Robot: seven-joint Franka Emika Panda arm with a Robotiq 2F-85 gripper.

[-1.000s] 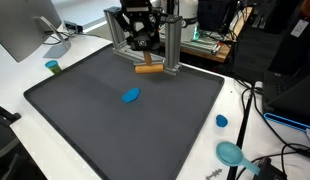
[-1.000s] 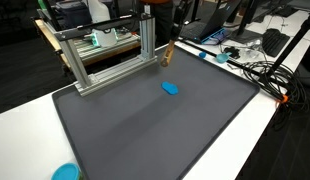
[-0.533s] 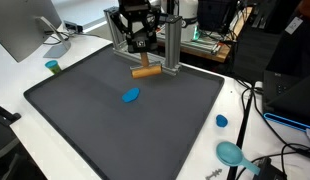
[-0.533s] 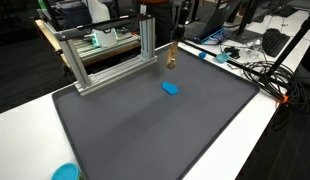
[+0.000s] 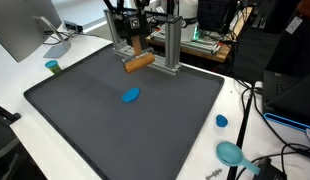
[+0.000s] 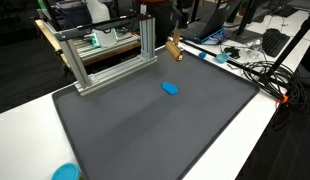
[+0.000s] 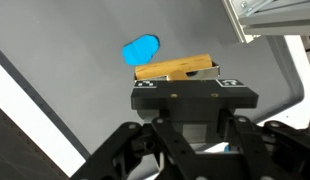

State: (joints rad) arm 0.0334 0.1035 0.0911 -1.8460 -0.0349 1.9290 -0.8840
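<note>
My gripper (image 5: 135, 38) is shut on a short wooden stick (image 5: 139, 62) and holds it tilted, well above the far edge of the dark mat (image 5: 85, 120), right beside the aluminium frame (image 5: 171, 45). The stick also shows in an exterior view (image 6: 173, 47) under the gripper (image 6: 180, 11). In the wrist view the stick (image 7: 175, 68) lies across the jaws (image 7: 185, 84). A small blue oval piece (image 5: 130, 96) lies on the mat in front of it, apart from it, and shows in both exterior views (image 6: 170, 87) and the wrist view (image 7: 141, 48).
The aluminium frame (image 6: 105, 68) stands along the mat's far edge. A small teal cylinder (image 5: 53, 67), a blue cap (image 5: 222, 121) and a teal scoop (image 5: 231, 152) sit on the white table round the mat. A monitor (image 5: 20, 30) and cables (image 6: 260, 70) are at the sides.
The wooden stick has risen further above the mat in the gripper and now hangs tilted, higher and slightly to the left in an exterior view. The blue piece has not moved.
</note>
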